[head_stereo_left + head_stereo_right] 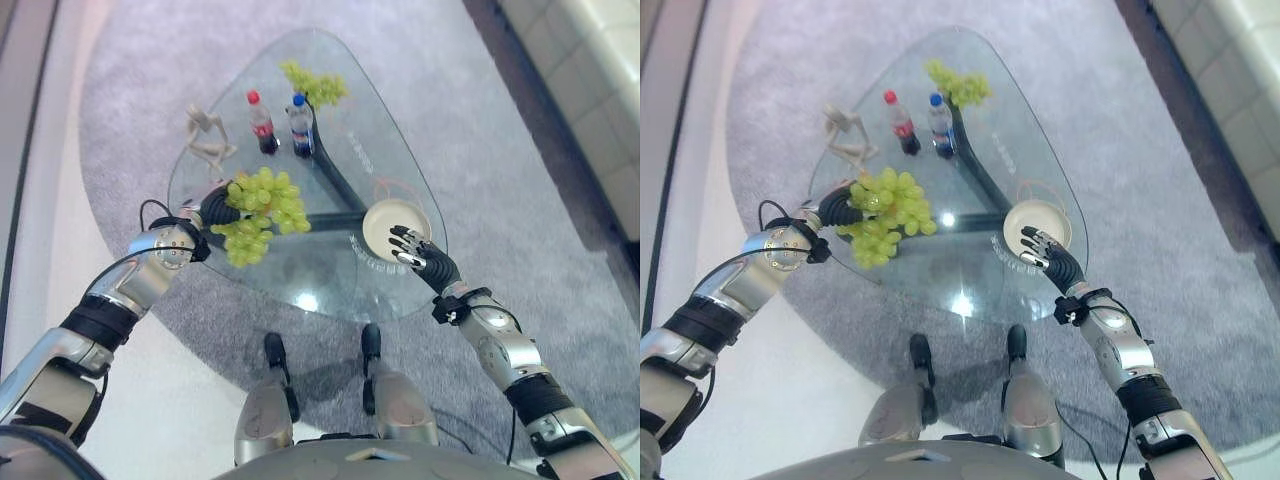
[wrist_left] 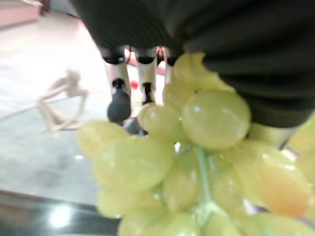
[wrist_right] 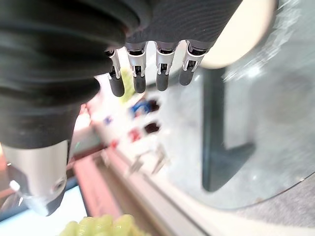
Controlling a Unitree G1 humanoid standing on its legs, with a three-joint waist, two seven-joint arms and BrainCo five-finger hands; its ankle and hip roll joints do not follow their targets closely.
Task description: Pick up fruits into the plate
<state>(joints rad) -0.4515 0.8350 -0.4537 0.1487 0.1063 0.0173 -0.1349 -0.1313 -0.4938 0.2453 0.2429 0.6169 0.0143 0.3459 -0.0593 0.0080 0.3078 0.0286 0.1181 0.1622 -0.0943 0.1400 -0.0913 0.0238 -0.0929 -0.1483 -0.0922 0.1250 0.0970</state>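
My left hand (image 1: pixel 215 208) holds a large bunch of green grapes (image 1: pixel 258 212) in the air over the left part of the glass table (image 1: pixel 330 280). In the left wrist view the grapes (image 2: pixel 197 162) hang right against the palm, under the fingers (image 2: pixel 118 93). A round cream plate (image 1: pixel 395 225) lies near the table's right edge. My right hand (image 1: pixel 420 255) hovers at the plate's near rim, its fingers (image 3: pixel 147 73) relaxed and holding nothing. A second, smaller bunch of grapes (image 1: pixel 315 83) lies at the table's far end.
Two dark bottles stand at the back of the table, one with a red cap (image 1: pixel 263 125), one with a blue cap (image 1: pixel 300 127). A pale wooden figure (image 1: pixel 208 138) sits at the left edge. Grey carpet (image 1: pixel 480 120) surrounds the table.
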